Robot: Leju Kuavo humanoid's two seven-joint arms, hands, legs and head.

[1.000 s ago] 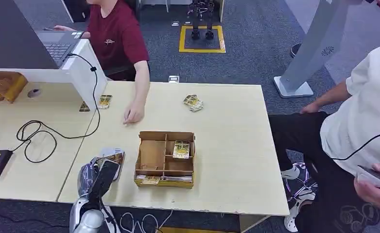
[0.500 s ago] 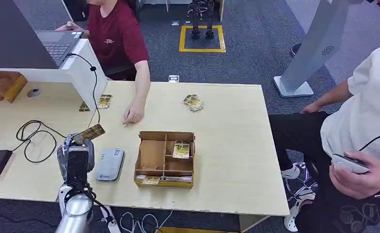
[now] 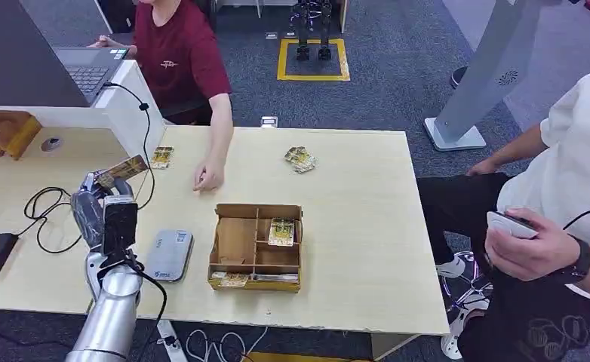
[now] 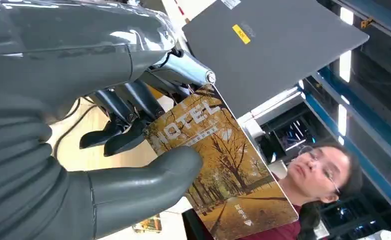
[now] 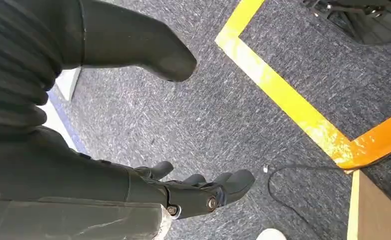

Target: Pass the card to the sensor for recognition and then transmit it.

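A pale wooden worktop (image 3: 352, 173) stands on grey carpet, with a person in a dark red shirt (image 3: 182, 56) seated at its far side and another person (image 3: 571, 188) off to my right. My left hand (image 3: 103, 215) is raised above the near left part of the worktop, pinching the card (image 3: 122, 170) between thumb and fingers; in the left wrist view the thumb (image 4: 148, 175) presses on the printed face while the dark fingers (image 4: 118, 132) back it from behind. The card (image 4: 223, 165) is held by one end, and most of it sticks out free past my hand. I judge it light, thin, stiff and glossy, so likely to slip or swivel if the pinch loosens; holding flat on both faces near an edge suits it. The sensor (image 3: 169, 255), a grey pad, lies flat just beside the wooden box (image 3: 257, 245), below and to the right of my hand. My right hand (image 5: 193, 187) hangs over the carpet, fingers loosely spread, holding nothing.
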